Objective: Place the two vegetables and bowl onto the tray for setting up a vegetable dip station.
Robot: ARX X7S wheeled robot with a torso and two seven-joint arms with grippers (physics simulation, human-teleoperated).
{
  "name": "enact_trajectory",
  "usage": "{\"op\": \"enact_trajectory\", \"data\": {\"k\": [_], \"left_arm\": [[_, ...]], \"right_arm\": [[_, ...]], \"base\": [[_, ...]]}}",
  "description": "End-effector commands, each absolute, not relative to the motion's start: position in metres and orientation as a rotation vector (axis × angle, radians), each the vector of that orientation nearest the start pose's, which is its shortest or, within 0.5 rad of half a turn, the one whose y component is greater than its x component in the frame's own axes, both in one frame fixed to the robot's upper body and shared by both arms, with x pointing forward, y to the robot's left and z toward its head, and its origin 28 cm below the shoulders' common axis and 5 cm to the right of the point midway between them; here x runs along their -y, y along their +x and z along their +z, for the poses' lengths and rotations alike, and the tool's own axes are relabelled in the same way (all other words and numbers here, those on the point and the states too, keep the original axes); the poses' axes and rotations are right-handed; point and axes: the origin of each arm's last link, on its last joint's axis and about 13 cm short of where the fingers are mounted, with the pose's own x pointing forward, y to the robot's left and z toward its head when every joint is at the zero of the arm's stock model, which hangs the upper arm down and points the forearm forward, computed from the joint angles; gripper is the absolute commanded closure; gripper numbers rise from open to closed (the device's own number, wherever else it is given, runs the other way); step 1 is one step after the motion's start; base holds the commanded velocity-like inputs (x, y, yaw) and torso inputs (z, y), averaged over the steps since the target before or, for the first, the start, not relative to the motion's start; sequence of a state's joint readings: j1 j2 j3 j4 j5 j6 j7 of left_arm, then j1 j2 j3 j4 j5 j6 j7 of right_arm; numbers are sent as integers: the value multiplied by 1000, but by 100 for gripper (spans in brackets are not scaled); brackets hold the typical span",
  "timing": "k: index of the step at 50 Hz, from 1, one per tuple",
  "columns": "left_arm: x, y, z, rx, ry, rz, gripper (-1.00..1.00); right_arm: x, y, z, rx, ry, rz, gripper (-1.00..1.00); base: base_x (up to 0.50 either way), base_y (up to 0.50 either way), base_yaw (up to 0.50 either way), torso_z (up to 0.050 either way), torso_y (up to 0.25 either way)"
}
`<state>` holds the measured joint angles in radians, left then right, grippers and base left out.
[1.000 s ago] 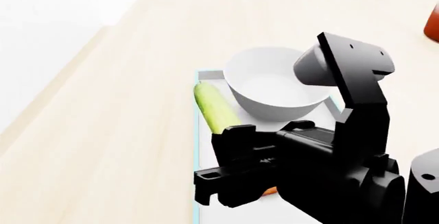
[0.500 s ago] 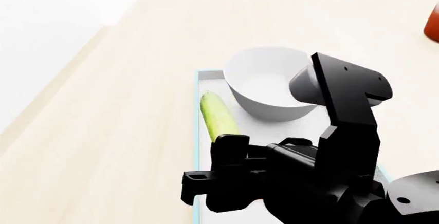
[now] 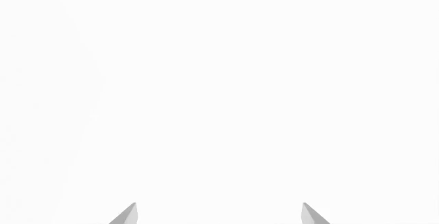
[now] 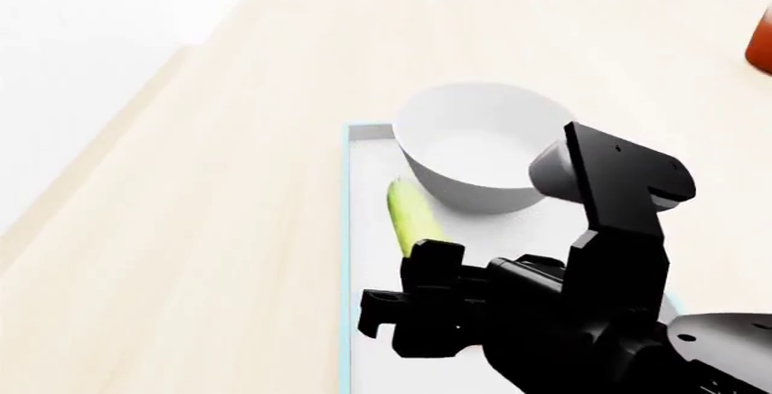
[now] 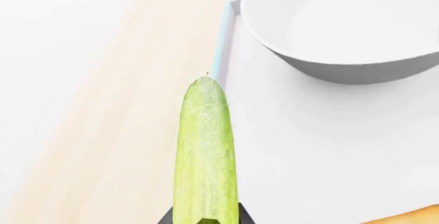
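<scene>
Wooden table (image 4: 241, 186) behind, right gripper (image 5: 204, 218) grasps a smooth, speckled light-green cucumber (image 5: 204, 157); left gripper (image 3: 218, 215) released.

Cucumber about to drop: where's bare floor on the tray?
Free: tray floor between the left rim, bowl and carrot, right of the cucumber the right gripper holds. Crowded: the bowl's end.

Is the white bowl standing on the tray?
Yes, in the head view the bowl sits at the far end of the tray, beyond the cucumber.
</scene>
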<state>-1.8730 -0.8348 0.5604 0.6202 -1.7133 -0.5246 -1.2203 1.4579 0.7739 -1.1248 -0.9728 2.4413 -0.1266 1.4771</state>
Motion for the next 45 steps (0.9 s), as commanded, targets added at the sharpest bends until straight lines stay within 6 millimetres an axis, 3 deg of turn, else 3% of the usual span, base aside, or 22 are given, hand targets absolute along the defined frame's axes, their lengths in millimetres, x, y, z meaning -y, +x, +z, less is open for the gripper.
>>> {"op": "enact_trajectory", "data": {"k": [1, 43, 44, 45], "left_arm": [[-212, 140, 436, 807, -154, -101, -100], [-212, 139, 436, 807, -157, -103, -100], [-212, 139, 436, 806, -158, -103, -100], [-212, 139, 436, 806, -157, -103, -100]], "right_arm": [[54, 130, 305, -659, 340, 356, 100], [54, 141, 294, -704, 296, 356, 100], [54, 142, 294, -702, 293, 349, -100], [54, 142, 294, -703, 298, 353, -100]], "base": [[0, 0, 0, 0, 0], [0, 0, 0, 0, 0], [0, 0, 0, 0, 0], [0, 0, 0, 0, 0]]}}
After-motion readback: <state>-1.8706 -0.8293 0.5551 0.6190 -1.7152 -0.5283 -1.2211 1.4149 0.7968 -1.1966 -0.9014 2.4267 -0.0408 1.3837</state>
